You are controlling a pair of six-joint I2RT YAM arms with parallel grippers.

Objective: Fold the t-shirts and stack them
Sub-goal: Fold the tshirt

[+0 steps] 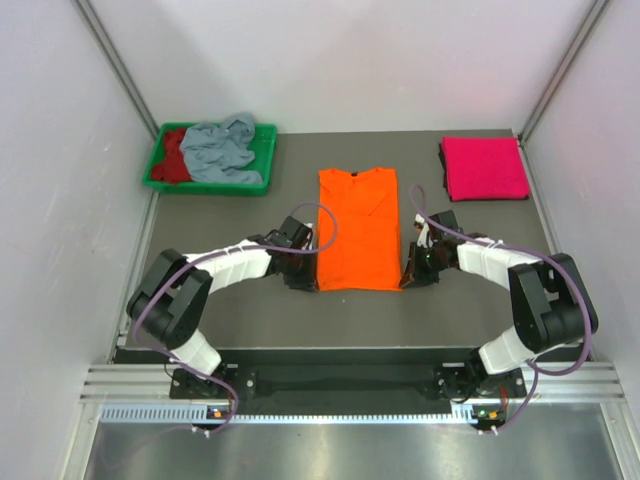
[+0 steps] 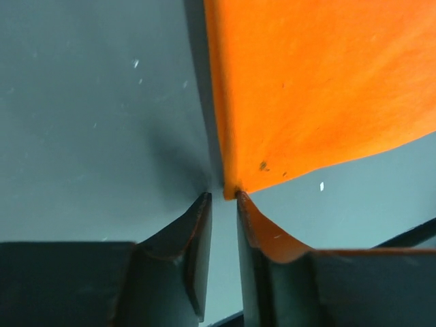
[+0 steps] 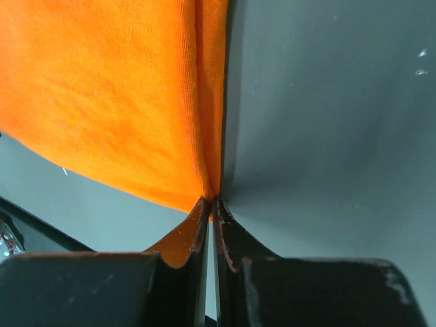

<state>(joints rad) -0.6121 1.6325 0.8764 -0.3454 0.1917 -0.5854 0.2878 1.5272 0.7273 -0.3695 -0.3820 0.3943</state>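
we see left fingers [image 1: 308,282] narrowly parted, gripping nothing, at the seven o'clock corner of the orange t-shirt [image 1: 358,230], right fingers [image 3: 211,202] clamped on its five o'clock corner

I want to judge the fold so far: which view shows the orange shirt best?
The top external view: it shows the whole orange shirt lying flat as a long strip, collar to hem. The left wrist view shows only one hem corner; the right wrist view only the other corner, pinched in the right gripper.
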